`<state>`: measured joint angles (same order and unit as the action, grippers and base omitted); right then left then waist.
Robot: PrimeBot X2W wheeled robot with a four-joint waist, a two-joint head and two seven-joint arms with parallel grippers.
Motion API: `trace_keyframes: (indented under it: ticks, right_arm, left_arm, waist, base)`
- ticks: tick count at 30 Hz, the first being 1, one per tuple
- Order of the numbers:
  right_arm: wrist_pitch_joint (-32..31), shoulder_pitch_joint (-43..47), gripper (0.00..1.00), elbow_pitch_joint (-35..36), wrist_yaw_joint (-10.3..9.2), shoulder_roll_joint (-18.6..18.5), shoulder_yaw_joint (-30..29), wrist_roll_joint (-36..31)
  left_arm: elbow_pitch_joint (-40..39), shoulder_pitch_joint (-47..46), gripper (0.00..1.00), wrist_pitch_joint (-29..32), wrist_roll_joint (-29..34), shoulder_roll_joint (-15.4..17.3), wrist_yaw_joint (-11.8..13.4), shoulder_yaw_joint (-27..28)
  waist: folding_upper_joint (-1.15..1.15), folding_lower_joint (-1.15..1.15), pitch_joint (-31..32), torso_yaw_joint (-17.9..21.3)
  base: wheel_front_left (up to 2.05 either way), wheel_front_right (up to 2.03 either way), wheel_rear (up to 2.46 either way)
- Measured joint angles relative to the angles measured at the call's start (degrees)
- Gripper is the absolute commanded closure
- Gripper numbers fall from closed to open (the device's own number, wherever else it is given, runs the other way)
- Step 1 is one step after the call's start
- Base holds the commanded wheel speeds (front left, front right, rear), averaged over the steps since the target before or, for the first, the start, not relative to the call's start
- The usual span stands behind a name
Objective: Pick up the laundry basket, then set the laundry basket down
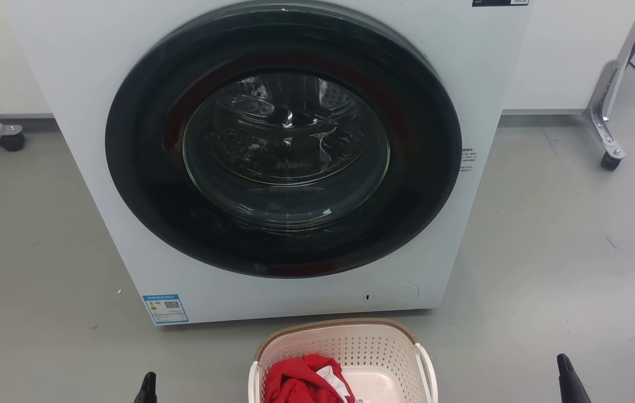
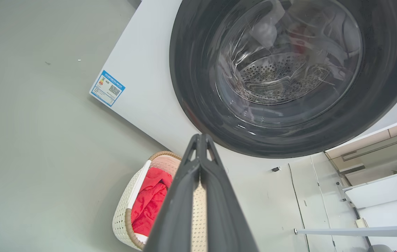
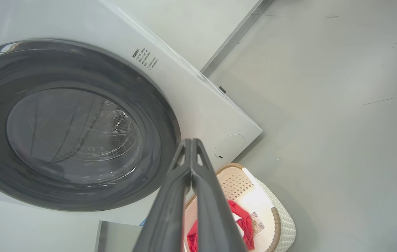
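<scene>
As left gripper and right gripper flank it — laundry basket, untouched.

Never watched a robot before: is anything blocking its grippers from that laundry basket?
Nothing visible does. Only bare floor lies between the left gripper, the right gripper and the laundry basket sitting between them.

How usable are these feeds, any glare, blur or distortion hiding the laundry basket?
Head view: evenly lit and sharp, but reflections streak the washer door glass, and the frame's bottom edge crops the laundry basket. Left wrist view: wide-angle tilt; the shut left gripper covers part of the basket. Right wrist view: likewise, behind the right gripper.
</scene>
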<state>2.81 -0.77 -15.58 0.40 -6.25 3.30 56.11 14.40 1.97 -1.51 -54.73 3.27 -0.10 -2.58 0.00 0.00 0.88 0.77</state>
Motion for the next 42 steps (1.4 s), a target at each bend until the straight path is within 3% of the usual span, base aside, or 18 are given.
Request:
trace_keyframes:
  ticks: [42]
  right_arm:
    - [-8.38,-3.63,1.0,-1.41,5.71,3.37,-9.88,31.86]
  left_arm:
    - [2.21,-5.62,1.0,7.13,-32.74,-0.74,-6.37,7.09]
  waist:
    - [0.0,0.0,-0.89,-0.69]
  base:
    - [0.0,0.0,0.0]
